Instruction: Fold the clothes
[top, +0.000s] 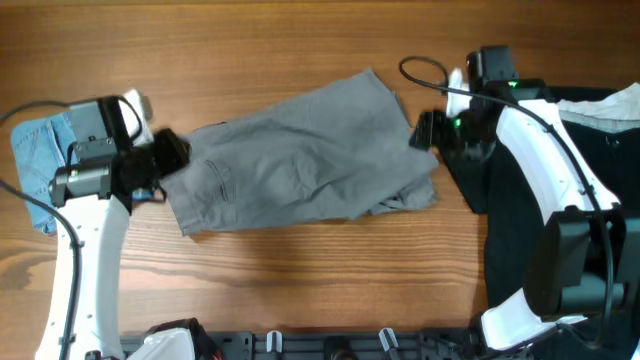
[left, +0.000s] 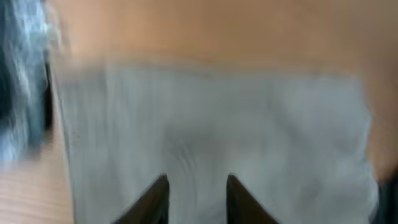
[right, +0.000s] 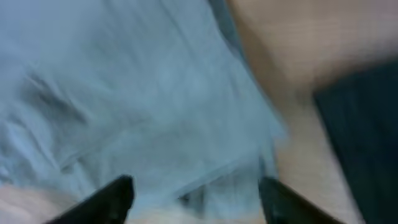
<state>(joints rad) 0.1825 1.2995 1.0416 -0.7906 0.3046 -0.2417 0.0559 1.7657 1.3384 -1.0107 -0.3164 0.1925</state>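
Denim shorts (top: 30, 165), light blue, lie at the far left of the wooden table (top: 300, 40), partly under the left arm (top: 90, 250). Only the overhead view shows them clearly; the left wrist camera gives just a dark bluish blur at its left border that I cannot identify. Grey trousers (top: 310, 160) lie in the middle of the table, folded into a broad slanted slab, with a looser layer poking out at the lower right corner. At far right a black garment (top: 515, 215) is spread flat with a whitish cloth (top: 600, 105) on its upper part; the right arm (top: 545, 165) crosses over it and hides much of it. The right wrist camera catches a corner of that garment near the trousers' edge, with bare wood between them.

Left gripper (top: 172, 155) sits at the trousers' left end. In its own camera its fingers (left: 158, 202) stand a modest gap apart over the grey cloth, not clamped on it. Right gripper (top: 425, 132) is at the trousers' upper right edge, its fingers (right: 115, 199) spread wide with grey cloth beyond them. Both wrist views are blurred, so contact with the fabric cannot be judged
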